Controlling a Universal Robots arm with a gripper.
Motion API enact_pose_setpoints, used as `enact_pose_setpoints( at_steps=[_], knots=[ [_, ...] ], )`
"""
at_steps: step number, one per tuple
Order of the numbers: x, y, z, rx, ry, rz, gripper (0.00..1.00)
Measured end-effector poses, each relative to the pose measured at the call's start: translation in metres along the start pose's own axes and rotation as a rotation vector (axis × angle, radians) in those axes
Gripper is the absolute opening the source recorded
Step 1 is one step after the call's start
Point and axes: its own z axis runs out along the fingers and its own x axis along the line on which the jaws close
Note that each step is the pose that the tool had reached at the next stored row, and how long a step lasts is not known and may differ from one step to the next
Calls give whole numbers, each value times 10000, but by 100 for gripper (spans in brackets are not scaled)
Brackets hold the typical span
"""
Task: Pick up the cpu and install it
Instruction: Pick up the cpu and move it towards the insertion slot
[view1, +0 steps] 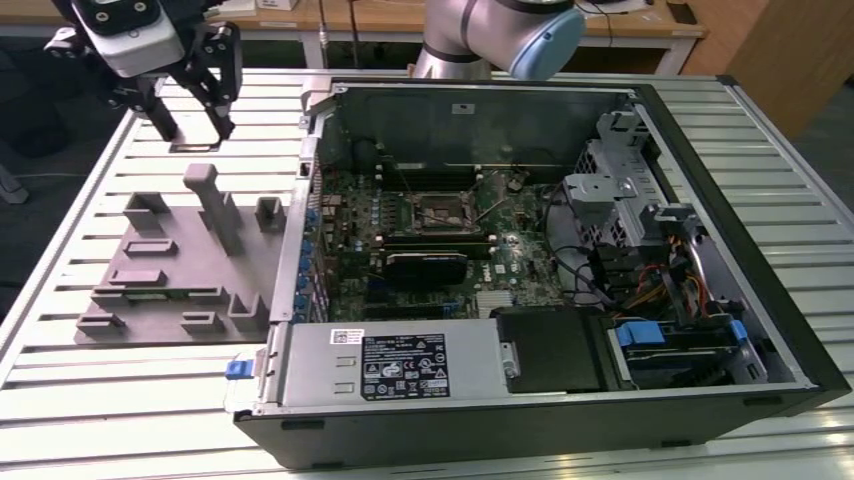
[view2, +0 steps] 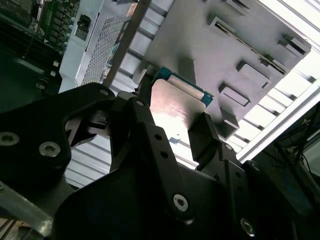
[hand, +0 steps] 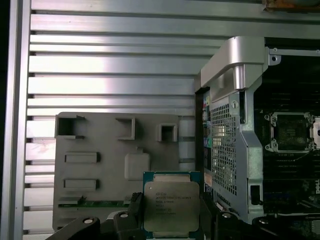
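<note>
The cpu (hand: 171, 204) is a small square chip with a silvery top plate and a green rim. My gripper (hand: 171, 212) is shut on it, with a black finger against each of two opposite sides. The second wrist view shows the cpu (view2: 176, 106) from the other side, pinched the same way in the gripper (view2: 172, 119). The exterior view has the gripper (view1: 196, 128) high above the far end of the grey fixture tray (view1: 174, 270), off the open computer case's left wall. The motherboard socket (view1: 437, 212) sits inside the case, away from the gripper.
The grey fixture tray (hand: 100, 165) with its slots and posts lies on the slatted metal table (view1: 80, 400). A tall post (view1: 207, 195) rises from the tray below the gripper. The case wall (hand: 227, 130) stands between tray and socket (hand: 290, 132). Cables and drive bays (view1: 641, 250) fill the case's right side.
</note>
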Motion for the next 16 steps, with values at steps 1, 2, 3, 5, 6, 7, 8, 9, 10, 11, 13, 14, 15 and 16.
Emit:
enact_pose_setpoints(
  at_steps=[1,2,3,5,6,7,8,9,10,11,13,14,15,16],
  knots=[
    [-21,0,2,0,0,0,54],
    [-43,1,3,0,0,-1,54],
    [-64,1,5,0,0,-1,54],
    [-110,2,8,0,0,0,54],
    [-132,2,10,0,0,-1,54],
    [-153,3,11,0,0,-1,54],
    [-175,3,13,0,1,-1,54],
    [-197,3,14,-1,0,-1,54],
    [-218,4,16,-1,0,-1,54],
    [-241,4,18,-1,0,-1,54],
    [-286,5,21,-1,0,0,54],
    [-310,6,23,-1,1,0,54],
    [-335,6,24,-1,1,-1,54],
    [-359,6,26,-1,1,-1,54]
  ],
)
